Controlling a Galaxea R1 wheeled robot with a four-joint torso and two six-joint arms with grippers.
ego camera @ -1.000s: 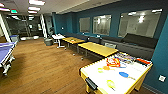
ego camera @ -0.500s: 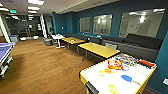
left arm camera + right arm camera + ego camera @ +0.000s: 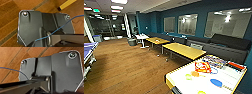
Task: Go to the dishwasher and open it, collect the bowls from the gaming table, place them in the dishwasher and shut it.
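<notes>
Gaming table (image 3: 184, 81) close ahead in the head view, white top, yellow edge band. On it, bowls: two lime green (image 3: 188, 76) and (image 3: 201, 92), an orange (image 3: 195, 73) just beside the first, a blue (image 3: 216, 82) further along the top. Beyond the bowls on the same table, a red-and-white packet (image 3: 201, 67) and colourful boxes (image 3: 214, 61). Past the table, wooden tables (image 3: 184, 50) in a row beside a dark sofa (image 3: 224, 46) along the blue wall. Wood floor (image 3: 129, 65) beside the table. Fingers of both grippers: cannot tell. A yellow bar (image 3: 66, 4) over the floor in the left wrist view.
</notes>
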